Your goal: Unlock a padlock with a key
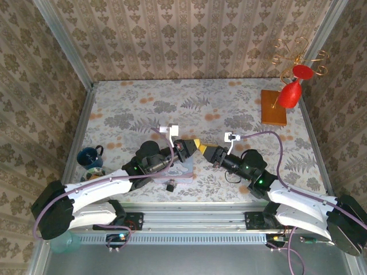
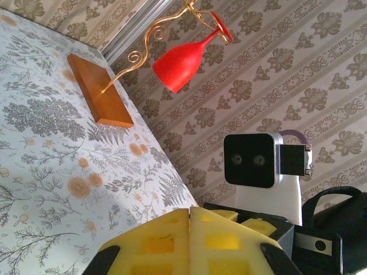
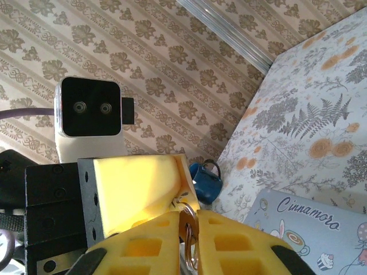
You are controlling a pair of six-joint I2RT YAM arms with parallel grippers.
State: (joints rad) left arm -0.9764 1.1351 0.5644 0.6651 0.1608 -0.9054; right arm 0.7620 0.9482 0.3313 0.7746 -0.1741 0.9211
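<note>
Two hands, tips close together above the desk [image 1: 241, 97]: left hand [image 2: 190, 232] fully closed, yellow fingers pressed flat together, contents not discernible; right hand [image 1: 210, 152] pinched on one key [image 3: 186, 223], a thin metal piece between its fingers. One padlock [image 1: 170, 185], small and dark, on the desk just beside the near edge of one pastel tin [image 3: 309, 229]. One blue mug [image 1: 90, 156], far left. One red glass [image 2: 182, 62] hanging over one wooden base [image 1: 274, 107].

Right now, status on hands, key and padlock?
Left hand shut, facing right hand. Right hand pinches what looks like the key. Padlock apparently on table beside tin, untouched.
</note>
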